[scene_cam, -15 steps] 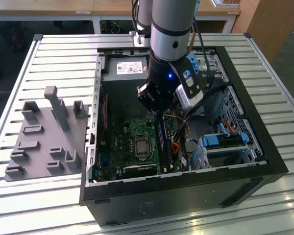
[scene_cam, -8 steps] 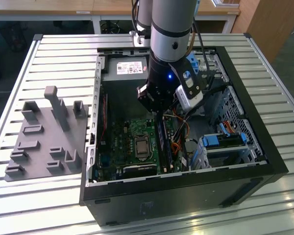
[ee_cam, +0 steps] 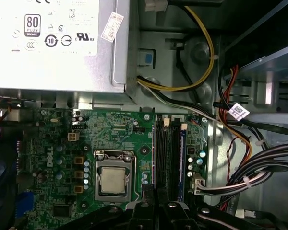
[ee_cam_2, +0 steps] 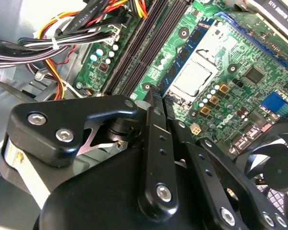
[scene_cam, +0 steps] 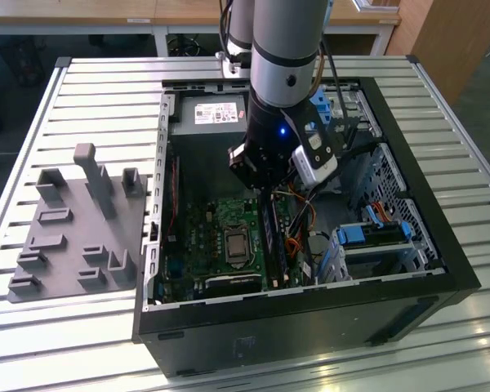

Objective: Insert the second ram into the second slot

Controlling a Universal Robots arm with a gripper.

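Note:
My gripper (scene_cam: 265, 189) hangs inside the open computer case (scene_cam: 441, 245), low over the motherboard (ee_cam: 129, 139). It sits just above one end of the bank of long black memory slots (ee_cam: 169, 153) beside the processor socket (ee_cam: 113, 179). In the second wrist view the two black fingers (ee_cam_2: 153, 124) are slightly apart at their tips, and I see the end of the second ram between them. A thin blue strip (ee_cam: 182, 158) stands on edge along the outer slot; it looks like the other ram, though I cannot tell how deep it sits. In the exterior view the slots (scene_cam: 271, 241) run on from the gripper.
A silver power supply (ee_cam: 53, 43) fills one end of the case. Bundles of black, yellow and orange cables (ee_cam: 249, 177) lie close beside the slots. Blue drive brackets (scene_cam: 376, 237) sit at the exterior view's right, and a grey fixture plate (scene_cam: 73, 237) lies at its left on the slatted table.

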